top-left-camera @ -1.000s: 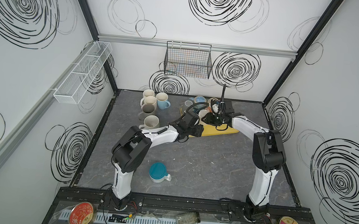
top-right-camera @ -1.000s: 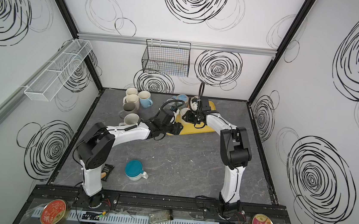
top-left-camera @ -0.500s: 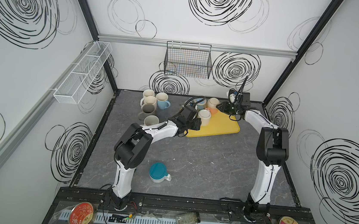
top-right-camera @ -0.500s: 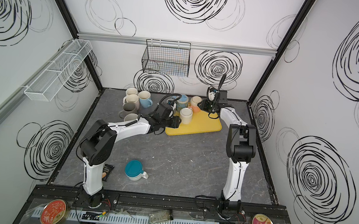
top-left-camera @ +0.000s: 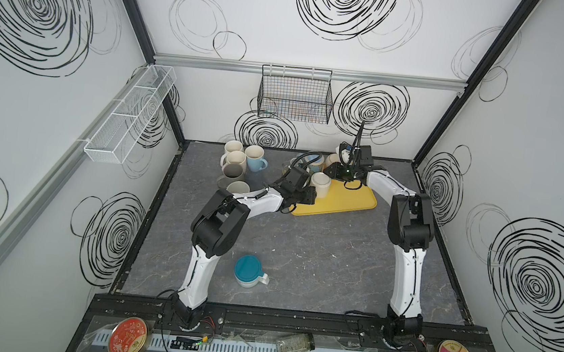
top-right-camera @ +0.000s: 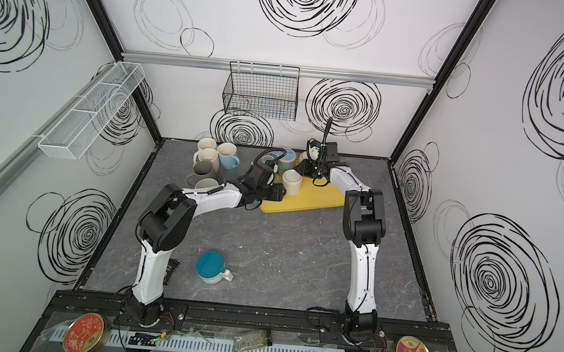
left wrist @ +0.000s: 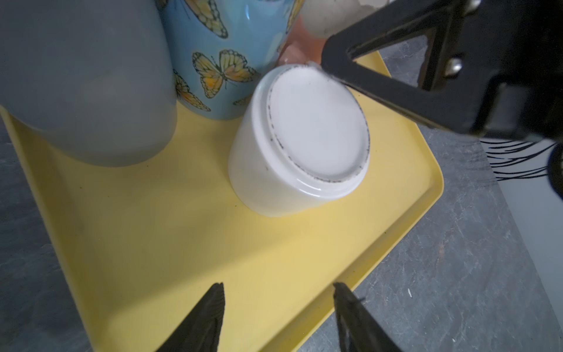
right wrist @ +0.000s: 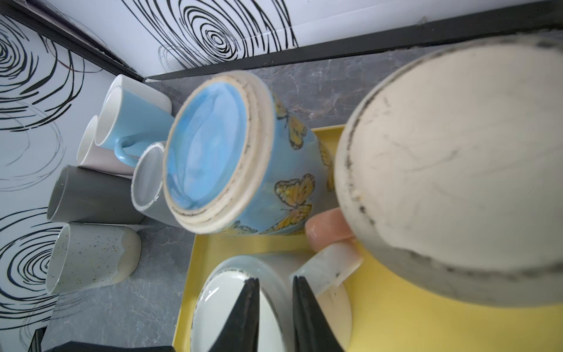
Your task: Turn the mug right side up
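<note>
The white mug (left wrist: 300, 143) stands bottom-up on the yellow tray (left wrist: 182, 243), upper middle in both top views, so flipping it likely calls for a grip at its side or handle. The right tool (right wrist: 275, 282) sits at its base edge, fingers nearly together; whether they pinch anything I cannot tell. The left tool (left wrist: 278, 304) is apart and empty, perhaps ready to steady. Count: four inverted mugs (left wrist: 219, 61) on the tray, five upright mugs (top-left-camera: 232, 171) on the desk (top-left-camera: 301, 256), two tools.

Glossy ceramic mug (left wrist: 292, 146), matt plastic tray (left wrist: 182, 243)
</note>
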### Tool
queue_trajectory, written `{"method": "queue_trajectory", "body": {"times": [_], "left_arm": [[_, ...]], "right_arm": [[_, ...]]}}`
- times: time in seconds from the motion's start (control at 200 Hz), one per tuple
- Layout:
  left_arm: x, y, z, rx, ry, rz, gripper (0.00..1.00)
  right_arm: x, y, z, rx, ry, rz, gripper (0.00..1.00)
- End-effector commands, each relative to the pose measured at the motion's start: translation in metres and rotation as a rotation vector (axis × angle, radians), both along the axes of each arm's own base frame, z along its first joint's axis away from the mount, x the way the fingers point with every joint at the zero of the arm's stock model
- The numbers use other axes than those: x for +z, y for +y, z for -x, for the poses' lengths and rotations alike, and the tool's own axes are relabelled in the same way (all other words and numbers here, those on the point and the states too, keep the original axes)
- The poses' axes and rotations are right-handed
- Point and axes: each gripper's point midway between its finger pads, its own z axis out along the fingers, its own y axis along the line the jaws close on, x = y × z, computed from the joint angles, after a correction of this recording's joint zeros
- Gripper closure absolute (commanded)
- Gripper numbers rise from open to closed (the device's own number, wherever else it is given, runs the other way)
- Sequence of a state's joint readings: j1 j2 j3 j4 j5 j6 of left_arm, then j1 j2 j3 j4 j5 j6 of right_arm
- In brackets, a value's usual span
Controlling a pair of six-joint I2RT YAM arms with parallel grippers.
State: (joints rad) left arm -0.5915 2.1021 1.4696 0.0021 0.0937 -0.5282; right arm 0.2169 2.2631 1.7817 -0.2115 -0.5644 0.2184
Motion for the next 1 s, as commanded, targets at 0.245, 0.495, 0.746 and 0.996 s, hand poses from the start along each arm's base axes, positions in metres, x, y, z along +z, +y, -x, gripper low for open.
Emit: {"method": "queue_trajectory", "body": {"times": [0.245, 0.495, 0.746, 0.996], "left_arm": [[0.018, 0.006, -0.014, 0.041, -0.033, 0.120, 0.38], [0.015, 0.015, -0.012, 0.064, -0.022, 0.120, 0.38], [0.024, 0.026, -0.012, 0.085, -0.040, 0.119, 0.38], [0.040, 0.044, -0.005, 0.094, -0.064, 0.117, 0.38]], "right_arm": [[-0.017, 0.004, 0.065, -0.008, 0.095, -0.018, 0.79], [0.000, 0.013, 0.098, -0.011, 0.097, -0.036, 0.74], [0.017, -0.036, 0.074, -0.040, 0.046, 0.030, 0.62], [-0.003, -0.047, 0.086, 0.197, -0.090, 0.325, 0.55]]}}
